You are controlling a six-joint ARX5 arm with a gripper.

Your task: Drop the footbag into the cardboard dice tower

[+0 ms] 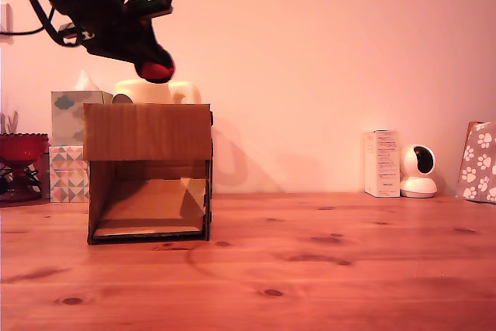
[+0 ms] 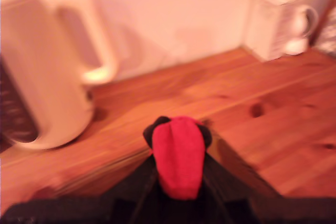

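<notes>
My gripper (image 1: 155,67) hangs in the air at the exterior view's upper left, shut on the red and black footbag (image 1: 157,70). The footbag sits a short way above the top of the cardboard dice tower (image 1: 147,131), over its right half. The tower is a brown box with a solid upper front and an open lower front showing a sloped ramp (image 1: 152,205). In the blurred wrist view the footbag (image 2: 178,153) is squeezed between the dark fingers (image 2: 218,179), with the wooden table far below.
A cream kettle (image 2: 47,72) stands right behind the tower. Patterned tissue boxes (image 1: 74,145) and a red bowl (image 1: 22,147) sit at the exterior view's left. A white carton (image 1: 381,163), a small white camera (image 1: 418,171) and a paw-print bag (image 1: 478,162) stand at the right.
</notes>
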